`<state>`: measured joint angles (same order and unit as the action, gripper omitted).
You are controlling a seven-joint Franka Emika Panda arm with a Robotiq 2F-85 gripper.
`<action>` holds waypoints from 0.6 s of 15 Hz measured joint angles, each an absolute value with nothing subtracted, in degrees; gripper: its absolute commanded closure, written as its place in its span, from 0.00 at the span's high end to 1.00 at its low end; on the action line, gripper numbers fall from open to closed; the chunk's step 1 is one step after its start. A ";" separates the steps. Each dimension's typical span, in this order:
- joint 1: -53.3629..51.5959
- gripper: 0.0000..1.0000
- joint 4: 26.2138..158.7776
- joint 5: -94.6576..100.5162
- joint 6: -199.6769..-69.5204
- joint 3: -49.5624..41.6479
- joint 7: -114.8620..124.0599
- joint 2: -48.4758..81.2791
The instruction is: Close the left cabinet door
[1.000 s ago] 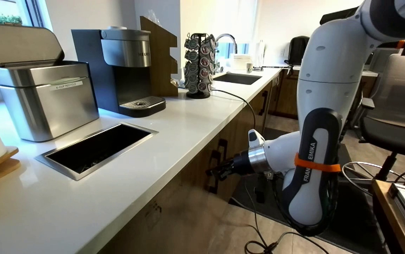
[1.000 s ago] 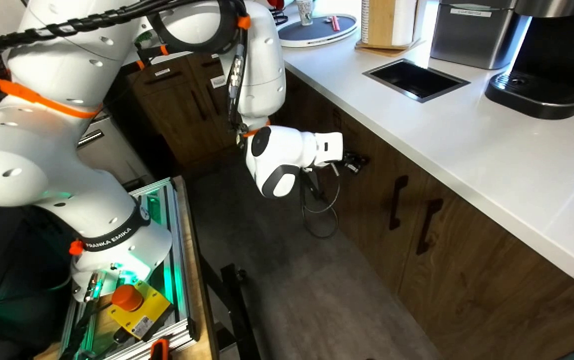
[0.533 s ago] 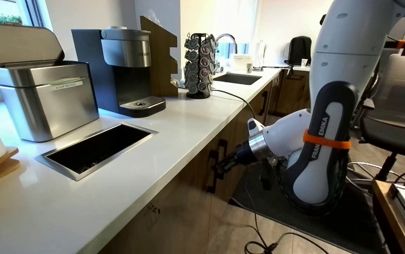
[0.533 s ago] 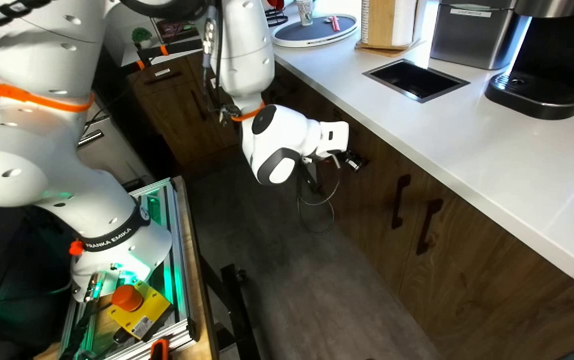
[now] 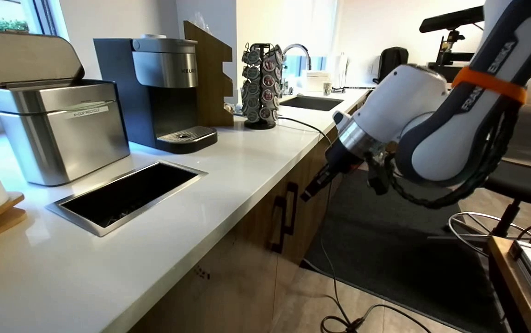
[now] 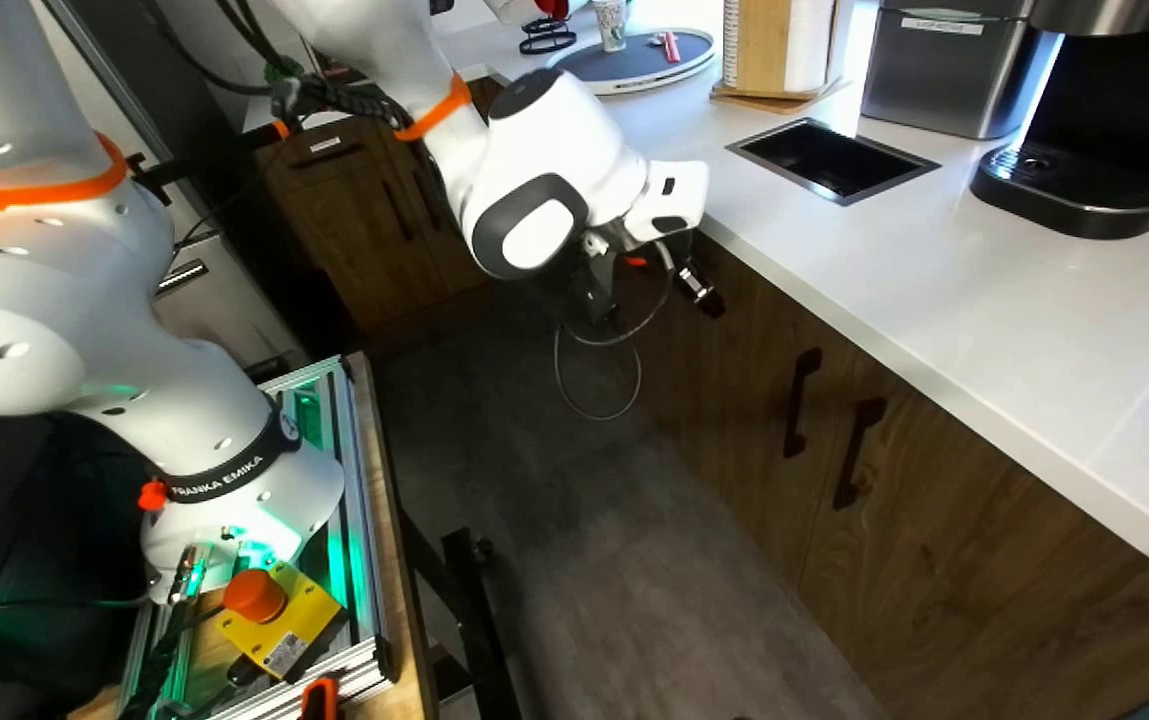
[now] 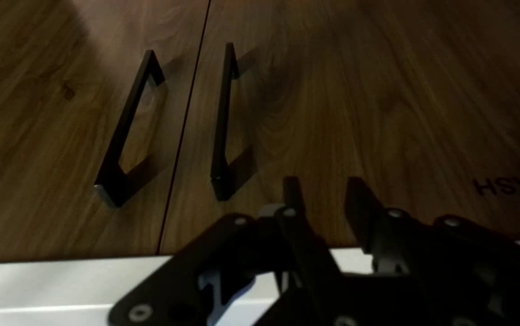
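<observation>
Left to right in an exterior view, along the front edge of the glossy white countertop: a black two-fingered gripper, outside and just below that edge, jaws moderately parted in the wrist view, with nothing between. Directly ahead, under the edge, the medium-brown, flat, wood-grained left cabinet door, apparently flush and so probably closed already. Contact hard to tell, more likely none. Farther right, on the same door, a slim dark square-edged bar handle, long axis upright; past a thin dark seam, a matching bar handle on the brown wooden right door. Next, presumably: one straight push inward, or backing away outward.
</observation>
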<state>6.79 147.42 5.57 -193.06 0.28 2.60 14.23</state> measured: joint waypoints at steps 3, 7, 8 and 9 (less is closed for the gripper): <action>9.10 0.86 147.87 6.23 -180.54 2.08 1.97 4.34; 9.19 1.00 147.94 2.81 -162.66 2.88 -3.36 -7.40; 8.85 1.00 147.76 3.03 -159.37 1.79 -3.92 -10.03; 8.67 1.00 147.45 3.09 -156.86 0.66 -4.70 -12.39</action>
